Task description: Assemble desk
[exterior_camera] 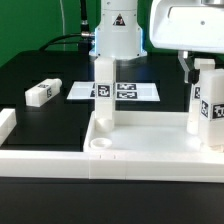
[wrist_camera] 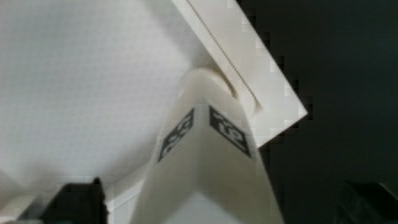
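Upright leg (exterior_camera: pixel 103 95) and 2nd leg (exterior_camera: pixel 205 105) standing on tabletop (exterior_camera: pixel 150 162), open room between them, loose leg (exterior_camera: pixel 42 92) well aside

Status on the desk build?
Copy: hand at top of upright leg, exterior view's right, grip unclear. On tabletop, second leg stands; third leg lies loose on table. Nothing blocking.

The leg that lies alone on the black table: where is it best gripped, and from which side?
Grip the lying leg near its middle, across its two long sides, coming down from above. It rests flat on the table with bare space along both sides, so nothing should block the closing.
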`<move>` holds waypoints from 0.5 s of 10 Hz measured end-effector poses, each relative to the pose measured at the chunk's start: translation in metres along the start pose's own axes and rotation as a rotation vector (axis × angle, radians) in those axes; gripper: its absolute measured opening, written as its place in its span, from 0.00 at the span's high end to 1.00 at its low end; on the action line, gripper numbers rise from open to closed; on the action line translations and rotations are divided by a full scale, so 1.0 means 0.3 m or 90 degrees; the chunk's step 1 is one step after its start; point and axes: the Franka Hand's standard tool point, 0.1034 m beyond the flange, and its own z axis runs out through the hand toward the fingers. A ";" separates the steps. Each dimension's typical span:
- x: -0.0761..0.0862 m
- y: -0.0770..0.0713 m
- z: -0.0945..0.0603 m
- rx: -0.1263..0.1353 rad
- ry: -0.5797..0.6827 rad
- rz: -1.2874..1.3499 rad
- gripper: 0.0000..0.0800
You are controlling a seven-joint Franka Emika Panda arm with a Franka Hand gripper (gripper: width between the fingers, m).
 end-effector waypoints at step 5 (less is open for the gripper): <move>-0.009 -0.008 0.001 -0.009 0.006 -0.250 0.19</move>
